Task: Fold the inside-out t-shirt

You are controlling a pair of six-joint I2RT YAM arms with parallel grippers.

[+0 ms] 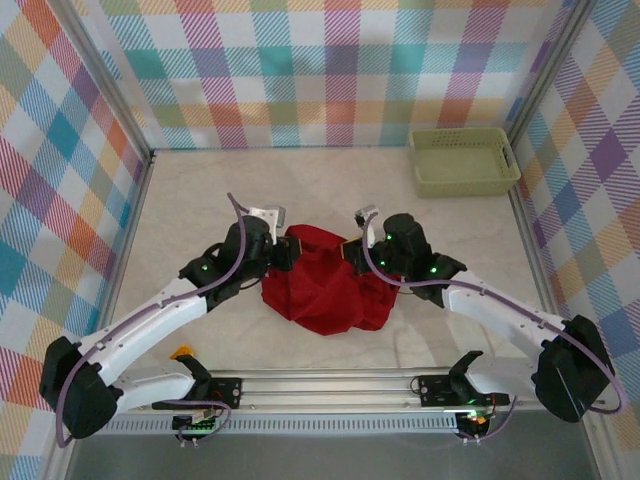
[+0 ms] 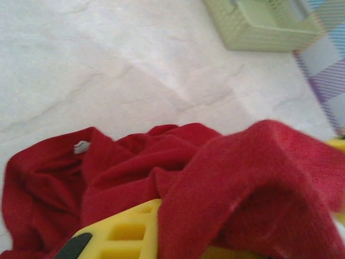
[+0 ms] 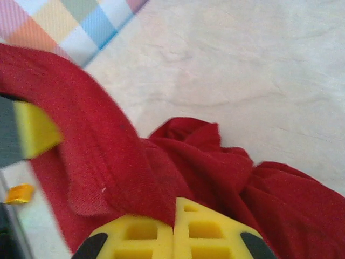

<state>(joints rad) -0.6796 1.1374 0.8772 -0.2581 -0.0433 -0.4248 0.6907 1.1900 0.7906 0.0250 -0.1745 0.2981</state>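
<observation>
1. Plain deep red, no print: t-shirt (image 1: 325,290).
2. Pale green, lattice-holed sides: basket (image 1: 465,183).
3. Off-white, faintly veined: desk (image 1: 330,190).
4. Pastel plaid of pink, teal, yellow, orange, purple: walls (image 1: 330,70).
5. Yellow with black pads: fingers (image 3: 140,232) of right tool (image 3: 173,237).
6. White shells, black joints: arms (image 1: 150,325); purple: cables (image 1: 232,208).

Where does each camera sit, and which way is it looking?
Top external: above and behind, looking down on left arm, right arm and deep-red cloth t-shirt.
Left wrist: low over the t-shirt, facing the pale green plastic basket; yellow left fingers show.
Right wrist: low, facing over the t-shirt; shut yellow right fingers show.
Top and left wrist share the basket.
</observation>
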